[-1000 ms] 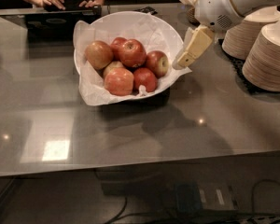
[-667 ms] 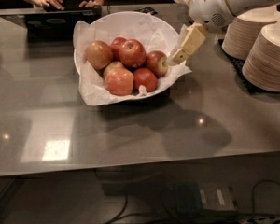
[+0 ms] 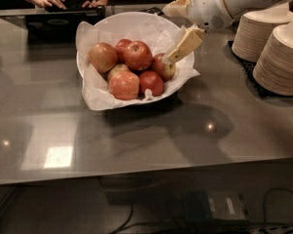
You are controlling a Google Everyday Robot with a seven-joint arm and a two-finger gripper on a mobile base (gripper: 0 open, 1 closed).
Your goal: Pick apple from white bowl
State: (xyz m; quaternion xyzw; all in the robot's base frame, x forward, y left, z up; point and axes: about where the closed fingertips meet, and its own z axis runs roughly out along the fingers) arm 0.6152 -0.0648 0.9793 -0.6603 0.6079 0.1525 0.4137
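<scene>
Several apples [image 3: 123, 84] crowd the bowl [image 3: 132, 16]; the gripper [image 3: 173, 56], its jaws open, hangs just inside the rim and should centre over the deep-red apple [image 3: 137, 55] before descending.

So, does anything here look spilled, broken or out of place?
Nothing really stands out. The apples sit heaped inside the bowl, and the plates stand in neat stacks at right. The end effector hangs over the bowl's right side. The paper lining just flops unevenly over the rim.
</scene>
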